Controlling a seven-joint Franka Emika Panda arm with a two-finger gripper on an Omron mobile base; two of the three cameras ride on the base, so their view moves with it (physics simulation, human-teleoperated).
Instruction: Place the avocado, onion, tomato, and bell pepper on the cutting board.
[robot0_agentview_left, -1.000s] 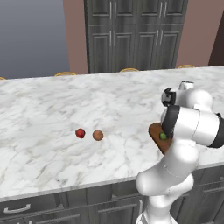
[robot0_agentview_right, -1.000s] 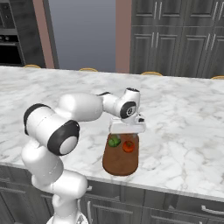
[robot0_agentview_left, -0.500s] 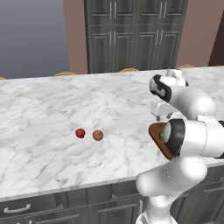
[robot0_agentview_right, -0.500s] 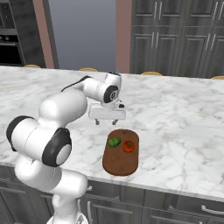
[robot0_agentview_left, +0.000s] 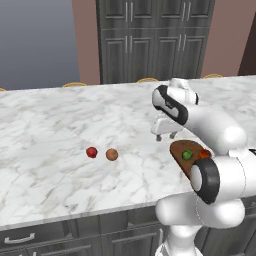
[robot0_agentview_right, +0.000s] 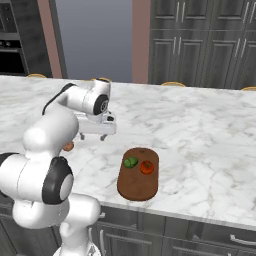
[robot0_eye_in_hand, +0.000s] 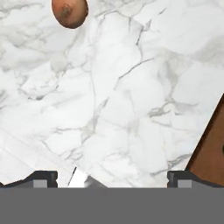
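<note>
The dark reddish-brown cutting board (robot0_agentview_left: 178, 149) (robot0_agentview_right: 137, 188) lies at the counter's front edge. On it rest the green avocado (robot0_agentview_left: 187, 155) (robot0_agentview_right: 131, 162) and an orange-red ball (robot0_agentview_left: 204, 154) (robot0_agentview_right: 147, 167). The tan onion (robot0_agentview_left: 112, 154) (robot0_eye_in_hand: 70, 12) and a crimson ball (robot0_agentview_left: 91, 152) sit side by side on the marble, left of the board. I cannot tell which red ball is the tomato and which the bell pepper. My gripper (robot0_agentview_left: 166, 136) (robot0_agentview_right: 92, 137) (robot0_eye_in_hand: 111, 179) hangs open and empty over bare marble between onion and board. In the hand view the board's edge (robot0_eye_in_hand: 210, 153) shows at right.
The white marble counter (robot0_agentview_left: 55, 120) stretches wide to the left and back. Dark cabinets (robot0_agentview_left: 150, 40) stand behind it, and chair backs (robot0_agentview_left: 74, 84) peek over the far edge. My own arm hides part of the onion (robot0_agentview_right: 68, 146) in the right base view.
The arm has swung left from above the cutting board to over bare marble, toward the onion. The gripper stays open. The produce has not moved.
</note>
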